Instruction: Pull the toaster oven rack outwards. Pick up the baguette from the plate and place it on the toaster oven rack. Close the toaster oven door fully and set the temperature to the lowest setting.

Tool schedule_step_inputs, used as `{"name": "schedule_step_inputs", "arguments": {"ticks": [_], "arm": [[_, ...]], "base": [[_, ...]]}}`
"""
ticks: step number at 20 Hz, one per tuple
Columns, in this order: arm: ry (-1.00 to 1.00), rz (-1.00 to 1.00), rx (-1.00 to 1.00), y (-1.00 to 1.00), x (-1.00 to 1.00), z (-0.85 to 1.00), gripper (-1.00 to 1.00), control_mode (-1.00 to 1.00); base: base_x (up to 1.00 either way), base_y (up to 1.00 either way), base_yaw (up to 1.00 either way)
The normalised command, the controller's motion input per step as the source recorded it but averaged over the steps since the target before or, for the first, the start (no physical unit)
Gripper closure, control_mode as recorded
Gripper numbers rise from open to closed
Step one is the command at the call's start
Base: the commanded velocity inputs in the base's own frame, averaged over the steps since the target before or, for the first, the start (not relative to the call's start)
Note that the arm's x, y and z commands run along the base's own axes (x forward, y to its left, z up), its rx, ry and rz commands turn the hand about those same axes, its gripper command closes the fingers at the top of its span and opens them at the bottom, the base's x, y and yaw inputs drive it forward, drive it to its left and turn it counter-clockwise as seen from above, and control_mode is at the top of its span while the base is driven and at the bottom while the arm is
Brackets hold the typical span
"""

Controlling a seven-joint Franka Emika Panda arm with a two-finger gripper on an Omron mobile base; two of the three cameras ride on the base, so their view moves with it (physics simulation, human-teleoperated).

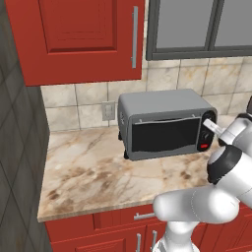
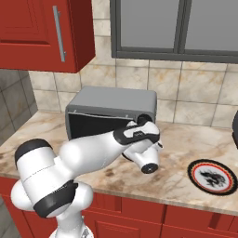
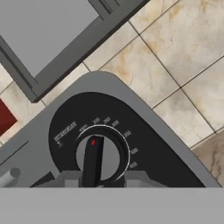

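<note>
The oven (image 1: 165,123) stood on the counter (image 1: 93,167) against the tiled wall, its door (image 1: 165,134) shut. The tool (image 3: 93,179) was open around the top knob (image 3: 94,157). An empty plate (image 2: 212,176) lay to the right.

White temperature numerals printed around knob (image 3: 97,157) on toaster oven (image 3: 144,131) black control strip; 300 and 400 faintly made out, word label illegible.

Grey toaster oven (image 1: 165,123) sits upright on the counter, its dark glass door (image 1: 165,134) shut (red light lit).
</note>
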Motion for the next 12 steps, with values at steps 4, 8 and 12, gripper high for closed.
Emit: {"name": "schedule_step_inputs", "arguments": {"ticks": [4,8,12], "arm": [[-0.07,-0.08,-0.23,0.00,0.19,0.25,1.00,-1.00],[-0.06,-0.08,-0.26,0.01,0.22,0.26,1.00,-1.00],[-0.02,-0.05,-0.27,0.01,0.18,0.34,1.00,-1.00]], "base": [[0.00,0.00,0.00],[0.00,0.00,0.00],[0.00,0.00,0.00]]}}
